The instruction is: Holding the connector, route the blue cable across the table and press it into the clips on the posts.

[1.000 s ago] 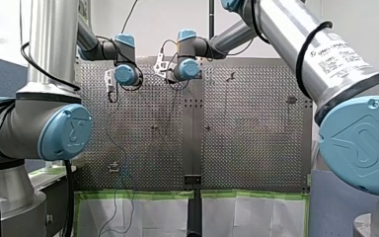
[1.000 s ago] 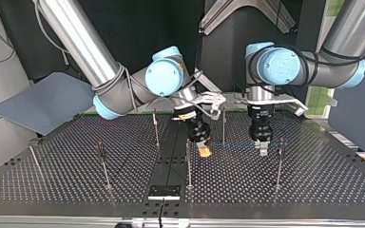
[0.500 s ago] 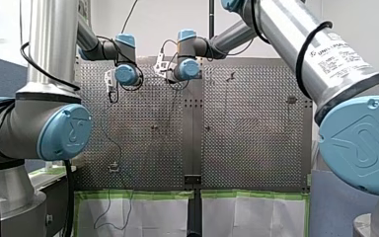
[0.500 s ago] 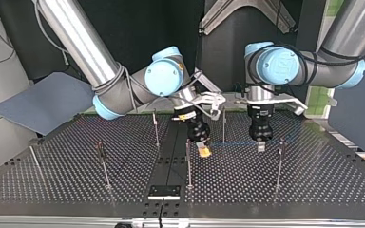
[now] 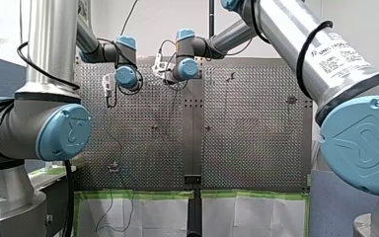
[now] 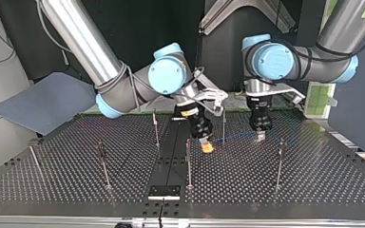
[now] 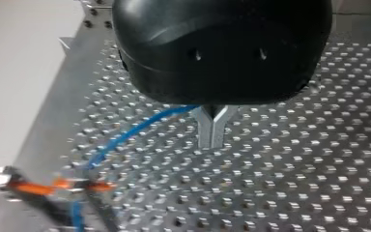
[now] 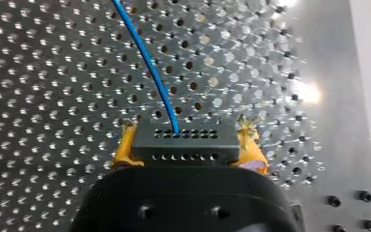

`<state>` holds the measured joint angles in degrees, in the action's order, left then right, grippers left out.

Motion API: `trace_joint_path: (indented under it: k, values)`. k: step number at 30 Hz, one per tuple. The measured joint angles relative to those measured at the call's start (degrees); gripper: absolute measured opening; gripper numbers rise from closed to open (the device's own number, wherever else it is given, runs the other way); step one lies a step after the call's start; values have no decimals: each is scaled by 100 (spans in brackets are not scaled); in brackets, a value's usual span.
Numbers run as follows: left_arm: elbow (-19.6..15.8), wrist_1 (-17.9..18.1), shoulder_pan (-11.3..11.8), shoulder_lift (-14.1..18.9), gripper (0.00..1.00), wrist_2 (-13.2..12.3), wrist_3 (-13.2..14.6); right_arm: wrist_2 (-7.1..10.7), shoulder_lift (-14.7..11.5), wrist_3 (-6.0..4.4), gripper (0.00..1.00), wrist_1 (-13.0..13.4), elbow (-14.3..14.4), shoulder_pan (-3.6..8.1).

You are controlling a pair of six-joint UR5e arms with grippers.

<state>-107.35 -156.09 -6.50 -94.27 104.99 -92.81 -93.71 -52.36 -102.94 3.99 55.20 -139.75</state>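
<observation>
Right wrist view: my right gripper (image 8: 186, 145) is closed on the dark connector (image 8: 183, 140), with its yellow pads (image 8: 125, 147) squeezing the block's two ends. The blue cable (image 8: 149, 67) leaves the connector's middle and runs ahead, away from the jaws, over the perforated table (image 8: 53, 72). Left wrist view: my left gripper (image 7: 212, 130) has its metal fingers pressed together, and the cable enters at their roots, caught between them. From there it curves off to one side toward a blurred orange shape (image 7: 53, 186). Top view: both grippers hang low over the table, near each other, with thin posts (image 6: 188, 164) standing just beside them.
</observation>
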Motion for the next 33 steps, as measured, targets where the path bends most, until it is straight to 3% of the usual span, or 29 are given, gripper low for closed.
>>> trace_joint_path:
  k: [15,23,33]
  values:
    - [-901,836,-109,-51,0,-147,-120,-16,0,67,0,-7,714,46]
    - [-1338,1290,-110,-421,0,-183,-234,-29,0,156,0,2,1173,72]
    - [-1411,1730,-76,-929,0,-497,-296,-18,1,239,0,200,1640,46]
